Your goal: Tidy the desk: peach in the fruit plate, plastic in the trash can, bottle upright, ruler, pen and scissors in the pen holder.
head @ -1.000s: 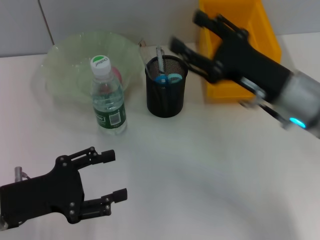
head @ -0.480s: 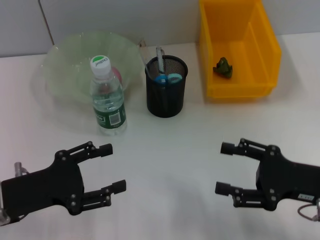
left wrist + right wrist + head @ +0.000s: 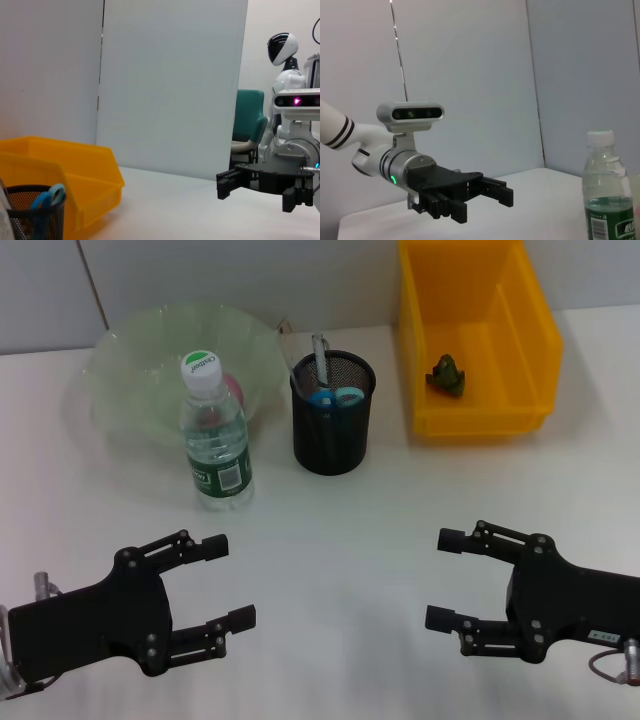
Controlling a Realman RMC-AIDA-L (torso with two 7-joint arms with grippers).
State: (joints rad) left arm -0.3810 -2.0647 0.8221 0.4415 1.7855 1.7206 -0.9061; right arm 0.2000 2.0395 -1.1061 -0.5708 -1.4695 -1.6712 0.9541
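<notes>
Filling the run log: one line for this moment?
left tool: open, idle | right tool: open, idle | bottle: upright | plastic: binned

on the desk: one water bottle, one green bowl, one mesh pen holder, one yellow bin, two grippers.

Yellow trash can, black mesh pen holder, pale green fruit plate, green-labelled bottle.
</notes>
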